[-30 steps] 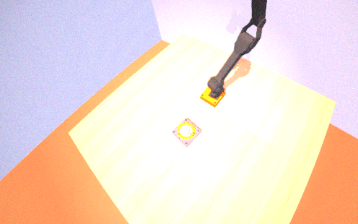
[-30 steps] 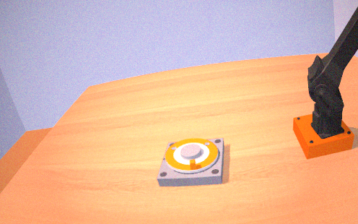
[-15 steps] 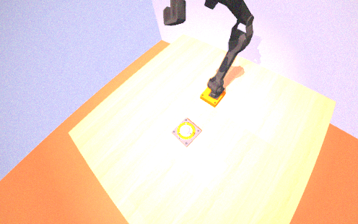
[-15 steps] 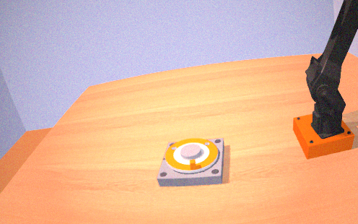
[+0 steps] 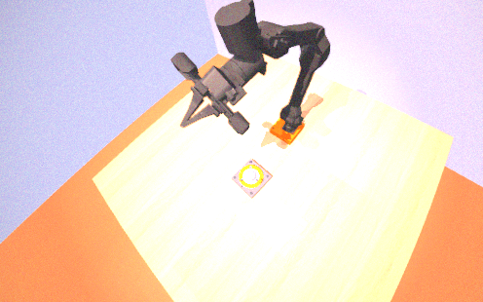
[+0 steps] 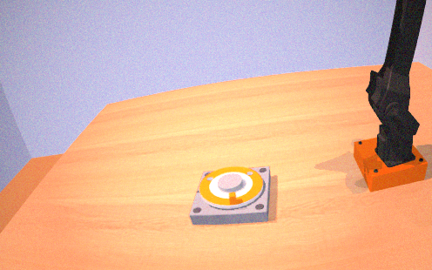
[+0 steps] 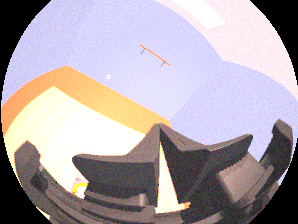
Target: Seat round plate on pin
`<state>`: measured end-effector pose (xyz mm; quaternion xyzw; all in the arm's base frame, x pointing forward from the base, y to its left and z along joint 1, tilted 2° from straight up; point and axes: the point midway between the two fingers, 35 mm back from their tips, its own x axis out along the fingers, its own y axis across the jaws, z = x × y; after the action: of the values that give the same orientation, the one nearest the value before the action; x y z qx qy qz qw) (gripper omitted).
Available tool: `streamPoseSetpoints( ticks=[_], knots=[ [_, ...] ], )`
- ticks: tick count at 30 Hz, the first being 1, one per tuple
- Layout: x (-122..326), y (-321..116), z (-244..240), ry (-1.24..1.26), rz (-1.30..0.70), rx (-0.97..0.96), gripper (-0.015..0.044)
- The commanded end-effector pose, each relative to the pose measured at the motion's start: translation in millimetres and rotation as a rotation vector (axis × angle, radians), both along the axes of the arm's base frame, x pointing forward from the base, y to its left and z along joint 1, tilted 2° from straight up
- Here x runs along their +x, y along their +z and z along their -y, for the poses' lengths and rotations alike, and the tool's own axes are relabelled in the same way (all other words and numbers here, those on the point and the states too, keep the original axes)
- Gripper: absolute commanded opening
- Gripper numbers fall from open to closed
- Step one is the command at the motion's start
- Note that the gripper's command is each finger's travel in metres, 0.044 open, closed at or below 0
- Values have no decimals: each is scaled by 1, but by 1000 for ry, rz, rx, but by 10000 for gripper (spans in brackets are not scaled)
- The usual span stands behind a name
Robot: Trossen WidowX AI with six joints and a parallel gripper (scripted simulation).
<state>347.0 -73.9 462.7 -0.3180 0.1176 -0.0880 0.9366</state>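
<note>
Pale blue-lilac walls behind, light wooden table top (image 6: 131,144) under everything. I see the grey square base with corner holes (image 6: 235,211) sitting near the middle of the table, and on it the round yellow-orange plate with a white inner ring (image 6: 232,185), threaded over the pale round post (image 6: 231,181). The plate's small orange tab (image 6: 235,199) points toward the exterior camera; I cannot make out the pin or the hole beside the tab. My dark grey arm rises from its orange mounting block (image 6: 388,171), well apart from the base. The dark parallel-jaw gripper (image 5: 185,123) hangs high above the table, fingers pressed together with nothing between them, touching nothing.
</note>
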Motion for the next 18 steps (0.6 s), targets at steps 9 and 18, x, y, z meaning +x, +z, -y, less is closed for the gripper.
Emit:
streamPoseSetpoints(
  ticks=[9, 18],
  knots=[
    [23, -194, -49, -38, -550, 438, 0],
    [-17, -312, -89, -245, -976, 645, 0]
  ],
)
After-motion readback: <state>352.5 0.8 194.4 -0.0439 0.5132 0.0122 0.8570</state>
